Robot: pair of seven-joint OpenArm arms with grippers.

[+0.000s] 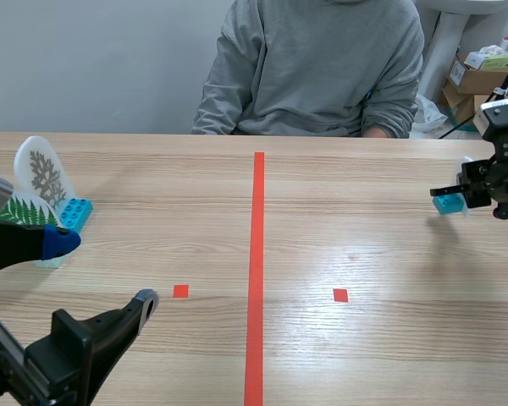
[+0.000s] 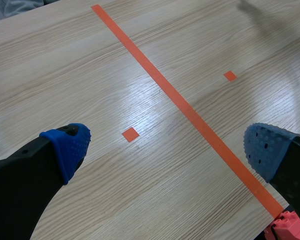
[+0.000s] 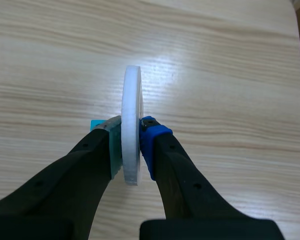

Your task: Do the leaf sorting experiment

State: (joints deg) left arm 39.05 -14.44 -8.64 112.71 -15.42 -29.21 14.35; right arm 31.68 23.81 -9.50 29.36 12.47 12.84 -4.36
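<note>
We see open room across the middle of the surface [image 1: 364,245], on both sides of the tape line [image 1: 256,254]. At the far left a grey-leaf disc [image 1: 44,173] and a green-leaf disc [image 1: 21,211] stand upright beside a blue brick [image 1: 74,213], just beyond the left arm [image 1: 68,351], whose jaws gape high over the near left. At the right edge hangs the right arm [image 1: 504,165], jaws clamped on a white disc [image 3: 131,115]. A person [image 1: 313,68] fills the far edge.
</note>
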